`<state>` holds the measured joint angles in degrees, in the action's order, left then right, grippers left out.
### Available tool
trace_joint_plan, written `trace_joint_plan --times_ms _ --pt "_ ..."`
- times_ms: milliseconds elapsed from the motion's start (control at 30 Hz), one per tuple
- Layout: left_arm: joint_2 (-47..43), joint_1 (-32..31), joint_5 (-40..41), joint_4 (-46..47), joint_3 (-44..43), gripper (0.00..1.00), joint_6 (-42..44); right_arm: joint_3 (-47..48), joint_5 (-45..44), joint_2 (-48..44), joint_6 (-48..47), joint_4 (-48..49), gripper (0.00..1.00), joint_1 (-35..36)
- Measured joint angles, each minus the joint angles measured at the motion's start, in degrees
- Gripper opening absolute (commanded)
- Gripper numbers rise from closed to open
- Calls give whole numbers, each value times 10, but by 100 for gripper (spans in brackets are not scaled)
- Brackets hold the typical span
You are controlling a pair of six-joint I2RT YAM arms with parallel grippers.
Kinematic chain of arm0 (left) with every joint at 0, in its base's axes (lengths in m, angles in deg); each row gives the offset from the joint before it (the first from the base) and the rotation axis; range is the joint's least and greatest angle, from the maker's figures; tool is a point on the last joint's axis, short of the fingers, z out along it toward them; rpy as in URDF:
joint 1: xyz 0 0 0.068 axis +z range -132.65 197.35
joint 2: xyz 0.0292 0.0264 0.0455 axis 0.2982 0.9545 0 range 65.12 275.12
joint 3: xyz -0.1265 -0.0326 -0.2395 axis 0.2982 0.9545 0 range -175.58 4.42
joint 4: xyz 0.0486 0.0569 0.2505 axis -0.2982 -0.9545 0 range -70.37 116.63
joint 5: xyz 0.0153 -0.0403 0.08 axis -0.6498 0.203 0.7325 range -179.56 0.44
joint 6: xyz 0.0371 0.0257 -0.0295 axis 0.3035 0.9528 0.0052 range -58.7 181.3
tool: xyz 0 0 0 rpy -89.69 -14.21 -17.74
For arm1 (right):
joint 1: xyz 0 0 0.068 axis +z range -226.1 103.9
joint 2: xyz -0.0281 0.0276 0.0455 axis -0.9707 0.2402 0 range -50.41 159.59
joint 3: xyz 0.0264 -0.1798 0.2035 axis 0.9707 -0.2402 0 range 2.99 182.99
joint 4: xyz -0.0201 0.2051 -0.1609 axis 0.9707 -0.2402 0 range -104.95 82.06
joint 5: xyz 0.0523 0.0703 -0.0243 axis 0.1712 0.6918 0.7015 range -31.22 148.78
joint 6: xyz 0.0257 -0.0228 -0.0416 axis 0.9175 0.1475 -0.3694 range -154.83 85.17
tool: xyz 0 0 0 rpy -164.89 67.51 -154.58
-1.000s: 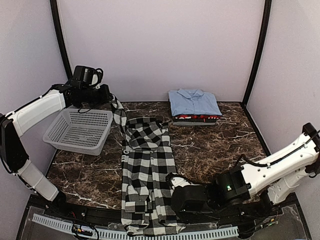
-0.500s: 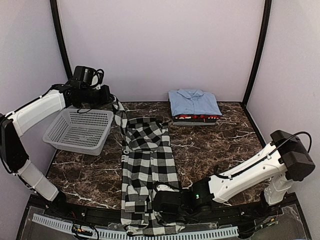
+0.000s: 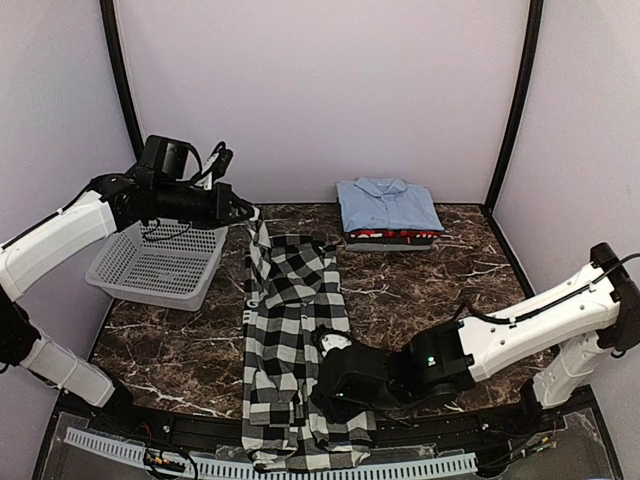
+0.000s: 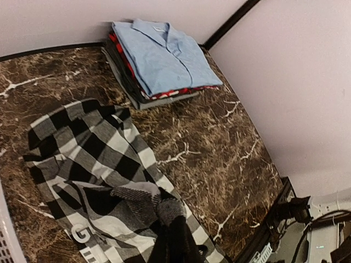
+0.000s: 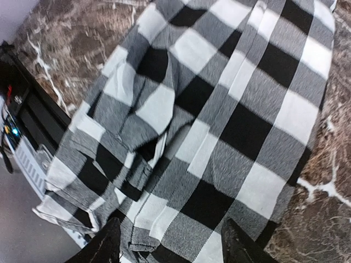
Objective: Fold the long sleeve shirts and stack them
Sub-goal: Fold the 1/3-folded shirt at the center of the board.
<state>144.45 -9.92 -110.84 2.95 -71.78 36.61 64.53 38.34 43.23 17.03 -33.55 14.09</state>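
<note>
Since a second before, the left jaws, clamped on the checked shirt's (image 3: 295,320) far corner, had carried it rightward. The right jaws had spread wide, empty, above its near hem. The shirt lay on a dark marble table (image 3: 420,290) between pale walls, with a grey basket (image 3: 150,285) to its left.

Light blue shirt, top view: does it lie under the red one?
No, the light blue shirt lies on top, the red shirt showing beneath it.

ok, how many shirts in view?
3 sure: checked shirt laid out mid-table; blue shirt topping the back stack; red shirt under it. Lower layers may be more.
</note>
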Motion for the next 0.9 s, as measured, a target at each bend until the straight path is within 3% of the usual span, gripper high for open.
trace_joint_plan --times_ms 433,900 --pt "-11 -133 -62 -37 115 0 20 -25 -71 -170 -35 -10 62 -169" --pt "124 -247 -73 -39 110 0 18 -101 -63 -194 -49 1 62 -206"
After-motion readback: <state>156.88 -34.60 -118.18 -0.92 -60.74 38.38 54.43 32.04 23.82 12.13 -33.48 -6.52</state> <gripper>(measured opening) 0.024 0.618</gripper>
